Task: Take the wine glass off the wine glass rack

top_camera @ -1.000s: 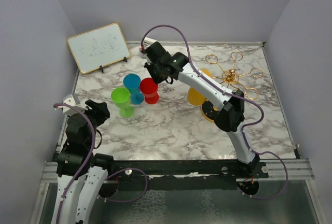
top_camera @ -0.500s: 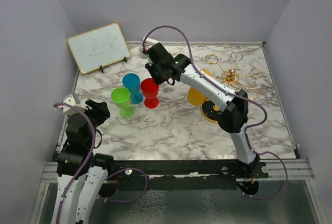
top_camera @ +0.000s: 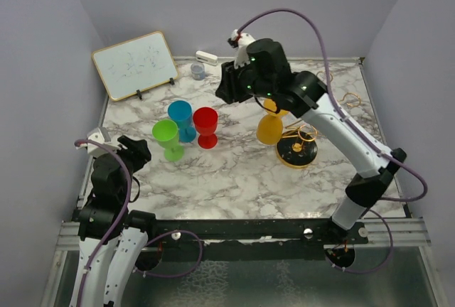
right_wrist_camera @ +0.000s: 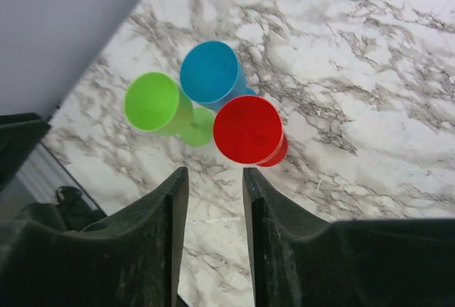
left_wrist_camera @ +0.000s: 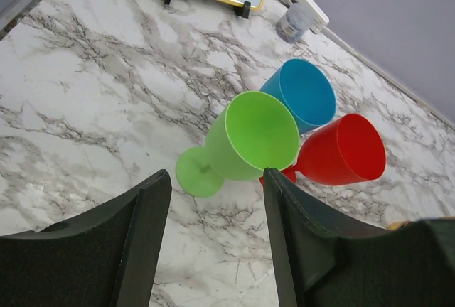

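- Marble worktop (top_camera: 234,172) carries the wine glass rack (top_camera: 297,152) right of its middle. The rack's round black gold-rimmed base shows, but the right arm covers most of the gold wire loops.
- Just left of that base is an orange wine glass (top_camera: 269,131), its upper part behind the arm. I cannot tell whether it hangs from a loop.
- Left of centre, well apart from the rack, the red wine glass (top_camera: 205,121) stands upright on the worktop. It is just beside the blue wine glass (top_camera: 181,114), with the green wine glass (top_camera: 166,135) near.
- High above the red one hovers the right gripper (right_wrist_camera: 213,186), jaws parted with nothing between them.
- Near the front left corner the left gripper (left_wrist_camera: 217,179) points at the green glass, jaws wide apart and empty.
- At the back left corner leans a whiteboard (top_camera: 135,64).
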Available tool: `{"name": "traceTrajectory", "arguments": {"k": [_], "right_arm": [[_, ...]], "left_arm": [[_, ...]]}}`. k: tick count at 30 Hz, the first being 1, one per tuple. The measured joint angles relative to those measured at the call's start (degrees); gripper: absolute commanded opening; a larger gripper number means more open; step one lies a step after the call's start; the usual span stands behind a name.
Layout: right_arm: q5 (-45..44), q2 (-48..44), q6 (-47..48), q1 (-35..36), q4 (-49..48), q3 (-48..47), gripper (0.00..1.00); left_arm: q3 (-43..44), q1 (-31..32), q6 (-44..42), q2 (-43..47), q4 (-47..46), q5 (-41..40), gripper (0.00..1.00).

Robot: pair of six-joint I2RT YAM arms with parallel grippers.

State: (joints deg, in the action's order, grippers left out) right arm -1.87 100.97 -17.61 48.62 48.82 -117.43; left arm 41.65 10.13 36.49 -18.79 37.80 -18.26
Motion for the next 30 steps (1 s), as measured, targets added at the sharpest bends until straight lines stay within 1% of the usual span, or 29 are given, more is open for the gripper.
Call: {"name": "traceTrajectory", "arguments": {"k": [2, 4, 7, 8, 9, 12, 16, 20, 30], "right_arm": [[1.55, -4.39, -1.95, -1.20, -1.29, 2.03, 0.41], [3.58, -9.57, -3.96, -5.01, -2.03, 5.29, 0.44], [8.13, -15.32, -5.42, -16.24, -2.95, 8.90, 0.45], [9.77, -15.74, -5.86, -17.57, -2.99, 9.07, 0.45], [10.93, -17.42, -5.99, -25.68, -2.95, 9.70, 0.45], [16.59, -16.96, -4.90, -33.97, -1.51, 8.76, 0.45], [23.74, -16.70, -3.30, -34.73, -0.37, 11.93, 0.44], [27.63, -16.98, -2.19, -34.32, 0.87, 16.17, 0.41], [31.43, -20.11, 0.87, -34.34, 2.29, 21.81, 0.38]], "left_arm": [[0.00, 0.00, 0.00, -0.17, 0.00, 0.00, 0.57], [0.00, 0.00, 0.00, -0.37, 0.00, 0.02, 0.57], [0.00, 0.00, -0.02, -0.63, -0.02, 0.02, 0.57], [0.00, 0.00, -0.02, -0.72, -0.02, 0.02, 0.57], [0.00, 0.00, -0.04, -0.76, -0.02, 0.04, 0.57], [0.00, 0.00, -0.04, -0.87, -0.04, 0.11, 0.57], [0.00, 0.00, -0.07, -1.29, -0.04, 0.26, 0.57], [0.00, 0.00, -0.09, -1.75, -0.04, 0.42, 0.57], [0.00, 0.00, -0.22, -2.16, -0.04, 0.70, 0.57]]}}
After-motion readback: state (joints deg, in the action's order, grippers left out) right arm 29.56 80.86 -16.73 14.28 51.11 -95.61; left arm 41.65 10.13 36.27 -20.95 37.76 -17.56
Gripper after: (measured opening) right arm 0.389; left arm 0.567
